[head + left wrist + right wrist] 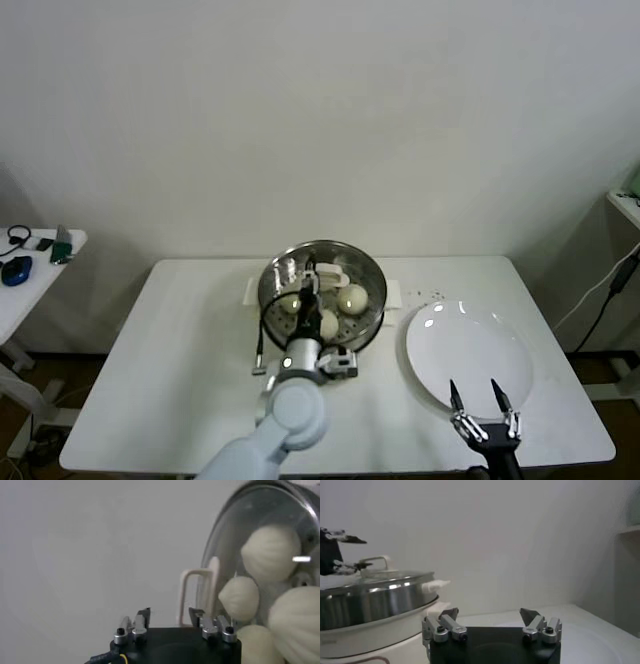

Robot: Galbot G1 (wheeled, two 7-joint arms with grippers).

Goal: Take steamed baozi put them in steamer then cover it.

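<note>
The steamer stands at the table's middle back. The glass cover sits on it, its cream handle upright. Cream baozi lie inside and show through the glass; the left wrist view shows several. My left gripper hovers over the cover, open and empty, close beside the handle but apart from it. It also shows in the left wrist view and far off in the right wrist view. My right gripper is open and empty above the white plate's near edge, and shows in its own view.
An empty white plate lies right of the steamer. A side table with small items stands far left. A shelf edge and a cable are at the far right. The wall is close behind the table.
</note>
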